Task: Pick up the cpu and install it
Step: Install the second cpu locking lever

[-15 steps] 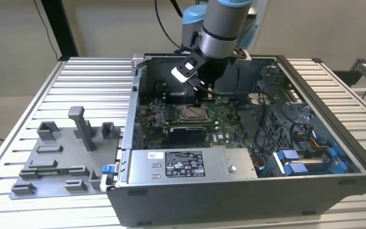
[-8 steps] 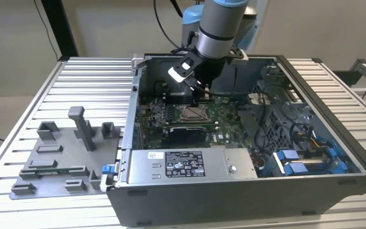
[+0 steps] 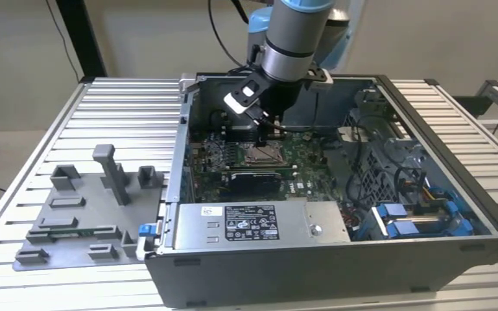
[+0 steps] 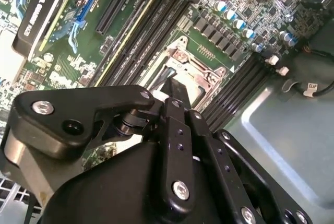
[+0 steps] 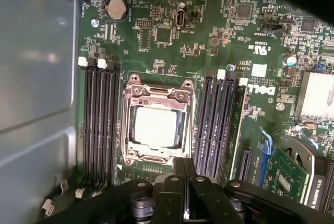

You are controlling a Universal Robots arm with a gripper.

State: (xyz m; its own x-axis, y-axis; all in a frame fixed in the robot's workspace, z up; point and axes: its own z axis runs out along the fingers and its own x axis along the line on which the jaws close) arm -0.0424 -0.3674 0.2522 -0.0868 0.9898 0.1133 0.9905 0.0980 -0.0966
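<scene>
cpu (image 5: 155, 127) seen seated in socket (image 5: 156, 122) on mobo, inside case (image 3: 336, 259) | gripper (image 5: 183, 169) held just above socket, jaws pressed together, nothing held | placement judged done; socket frame not seen clamped over it

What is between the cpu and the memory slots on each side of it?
In the first wrist view, the metal socket frame surrounds the cpu; beyond it, narrow strips of green board separate it from the black memory slots.
</scene>
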